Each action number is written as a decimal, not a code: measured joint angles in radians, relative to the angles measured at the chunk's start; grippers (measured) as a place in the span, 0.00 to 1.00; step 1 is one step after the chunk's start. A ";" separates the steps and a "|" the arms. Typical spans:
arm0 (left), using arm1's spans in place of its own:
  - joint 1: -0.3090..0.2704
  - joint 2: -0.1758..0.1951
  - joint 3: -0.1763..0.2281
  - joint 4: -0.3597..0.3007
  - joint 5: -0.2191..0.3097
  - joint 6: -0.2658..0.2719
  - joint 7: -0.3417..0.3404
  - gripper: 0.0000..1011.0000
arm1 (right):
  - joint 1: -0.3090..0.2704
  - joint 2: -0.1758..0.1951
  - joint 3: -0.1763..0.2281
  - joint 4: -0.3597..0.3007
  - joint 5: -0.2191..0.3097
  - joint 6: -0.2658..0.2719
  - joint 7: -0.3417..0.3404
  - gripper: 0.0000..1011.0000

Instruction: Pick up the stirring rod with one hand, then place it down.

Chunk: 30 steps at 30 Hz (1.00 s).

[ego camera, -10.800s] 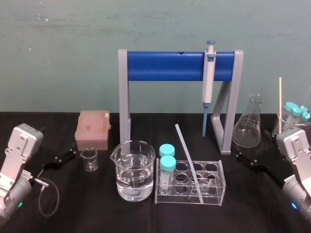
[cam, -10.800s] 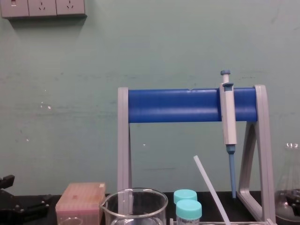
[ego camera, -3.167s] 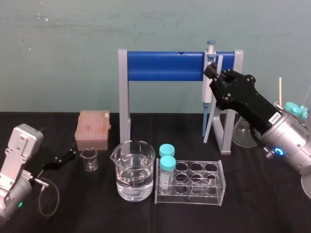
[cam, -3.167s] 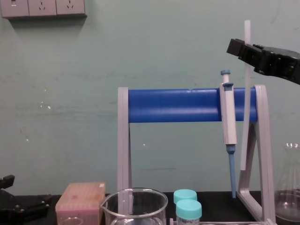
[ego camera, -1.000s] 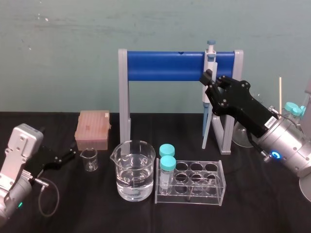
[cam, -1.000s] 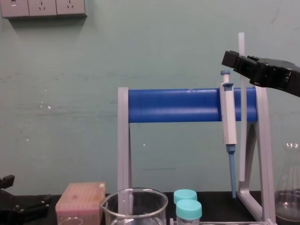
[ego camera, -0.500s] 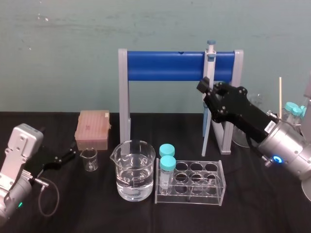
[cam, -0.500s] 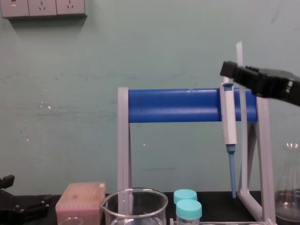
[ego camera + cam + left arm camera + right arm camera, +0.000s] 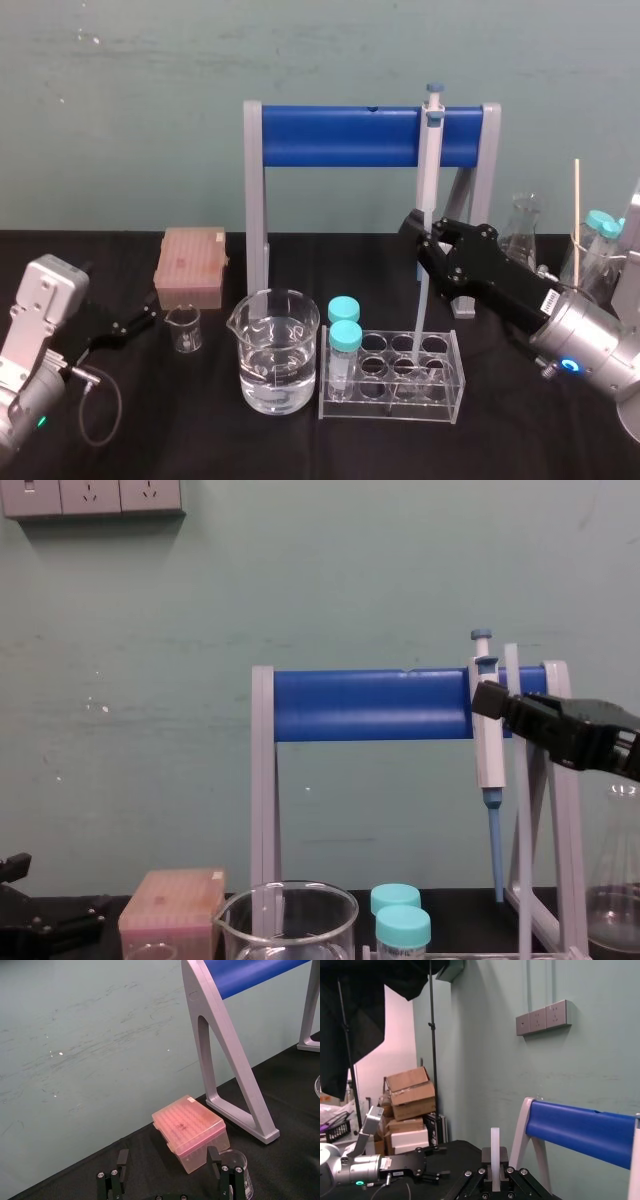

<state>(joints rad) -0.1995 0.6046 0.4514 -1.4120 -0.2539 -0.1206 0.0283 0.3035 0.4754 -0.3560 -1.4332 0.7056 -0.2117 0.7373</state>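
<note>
Stirring rod [image 9: 421,300] upright in right gripper [image 9: 420,232]

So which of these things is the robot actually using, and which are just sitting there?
In use: stirring rod, held upright by the right gripper.

Just lying about: pipette, blue stand, water beaker, tube rack, pink tip box, flask, idle left gripper, far left.

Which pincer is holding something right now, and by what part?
The right pincer holds the stirring rod near its upper end; the left pincer holds nothing.
</note>
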 joint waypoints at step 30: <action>0.000 0.000 0.000 0.000 0.000 0.000 0.000 0.99 | 0.065 -0.071 -0.060 0.211 -0.082 -0.090 0.034 0.07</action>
<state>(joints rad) -0.1995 0.6047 0.4514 -1.4120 -0.2539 -0.1205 0.0283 0.3687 0.4044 -0.4161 -1.2224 0.6232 -0.3014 0.7710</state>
